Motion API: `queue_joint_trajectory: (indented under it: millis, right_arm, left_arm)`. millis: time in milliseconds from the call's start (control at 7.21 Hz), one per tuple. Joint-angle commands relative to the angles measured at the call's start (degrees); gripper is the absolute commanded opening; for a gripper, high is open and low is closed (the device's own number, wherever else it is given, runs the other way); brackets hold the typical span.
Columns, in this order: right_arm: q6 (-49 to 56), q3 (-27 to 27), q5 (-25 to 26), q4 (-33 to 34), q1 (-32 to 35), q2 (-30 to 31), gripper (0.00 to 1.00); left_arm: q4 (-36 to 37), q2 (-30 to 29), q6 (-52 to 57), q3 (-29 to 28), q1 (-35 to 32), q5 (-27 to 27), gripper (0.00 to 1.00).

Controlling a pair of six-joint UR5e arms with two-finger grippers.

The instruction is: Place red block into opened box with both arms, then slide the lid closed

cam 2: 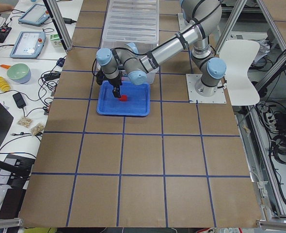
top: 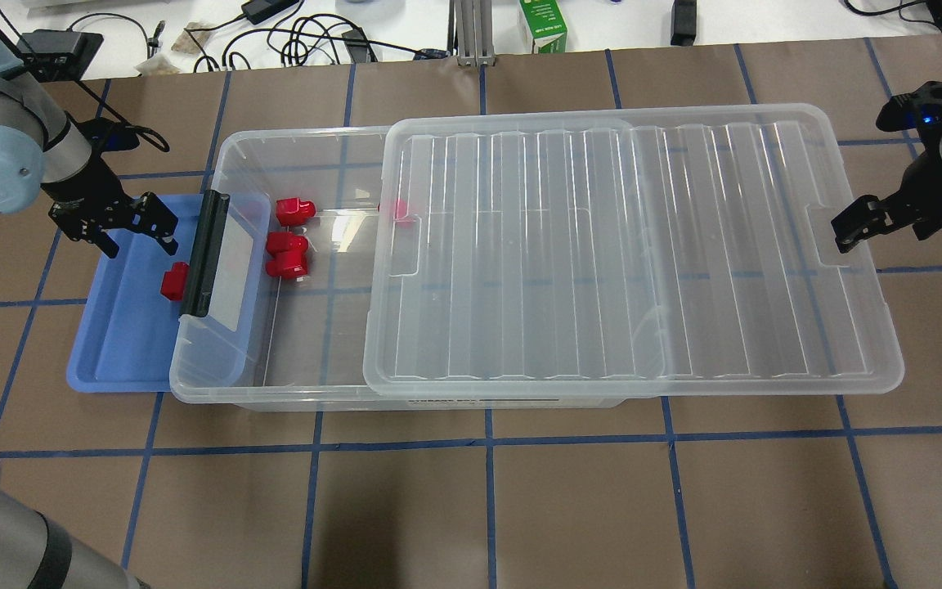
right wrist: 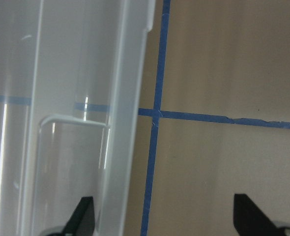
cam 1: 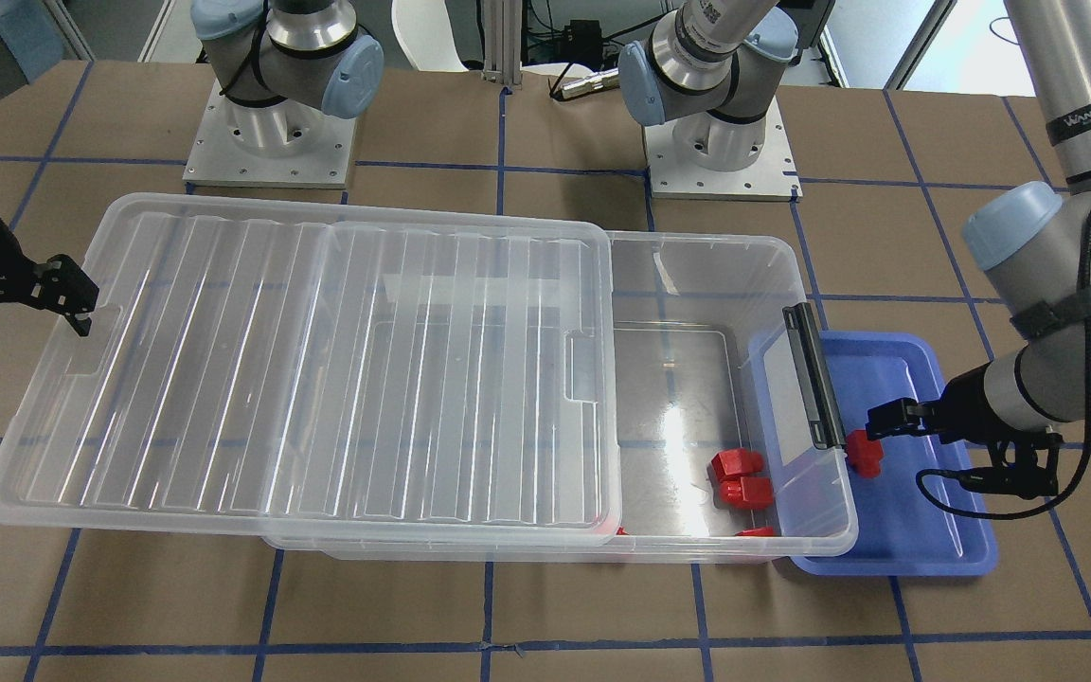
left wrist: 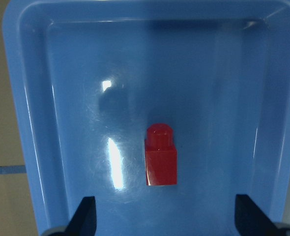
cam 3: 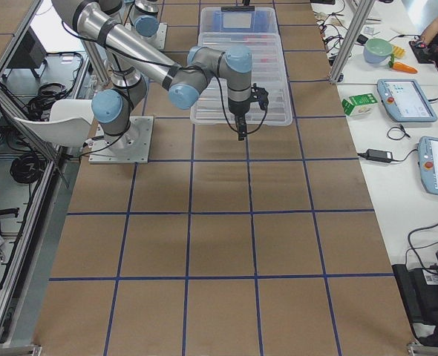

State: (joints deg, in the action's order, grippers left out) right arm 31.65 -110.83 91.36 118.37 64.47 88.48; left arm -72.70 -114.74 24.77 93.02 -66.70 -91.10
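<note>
Overhead exterior view showed the red block [top: 174, 281] lying loose on the floor of a blue tray [top: 111, 360] at the robot's left end of the surface [top: 487, 507], just beside the black latch [top: 203, 254] of the box [top: 275, 391], not yet inside it. The left end effector [top: 137, 237] hung over the tray with its fingers spread wide and nothing between them; its wrist camera saw the block flat on the tray, rounded stub pointing away, apart from both fingertips. The box's latch end overlapped the tray's near edge. The lid [top: 626, 245] lay across most of the box, pushed toward the robot's right so that it overhung that end and left only the latch end uncovered. Other blocks [top: 287, 255] rested on the box floor in the uncovered part, one more showing dimly under the lid's edge. The right end effector [top: 855, 222] stood open at the lid's far short end, by the handle recess, the lid's rim lying between its fingers in the wrist view; whether it touched the lid could not be told.
</note>
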Motion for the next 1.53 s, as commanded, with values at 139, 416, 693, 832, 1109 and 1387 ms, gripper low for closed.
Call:
queue_joint_trajectory:
  millis: [139, 416, 693, 832, 1109, 1387]
  right_arm:
    - [-1.06, 2.96, -0.48, -6.09, 0.21, 2.13, 1.0]
    - [-4.21, 7.8, -0.66, -15.5, 0.65, 5.11, 1.0]
    - [-6.5, 13.07, -0.75, -25.42, 1.09, 9.41, 1.0]
    - [-6.69, 15.01, -0.66, -28.69, 1.09, 10.91, 1.0]
    - [-6.78, 17.57, -0.49, -33.71, 1.09, 12.68, 1.0]
    - [-8.78, 17.75, -0.83, -33.91, 2.92, 12.95, 1.0]
  left_arm:
    - [3.42, -2.41, 0.01, 2.24, 1.22, -0.04, 1.0]
    - [3.62, -3.9, -0.25, 2.34, 1.23, 0.13, 1.0]
    - [3.53, -4.78, -0.61, 2.51, 1.23, 0.31, 1.0]
    - [3.62, -5.14, -0.26, 3.12, 1.23, 0.22, 1.0]
    - [3.53, -5.14, -0.17, 3.65, 1.23, 0.22, 0.95]
    - [3.44, -5.14, -0.17, 3.66, 1.23, -0.13, 0.13]
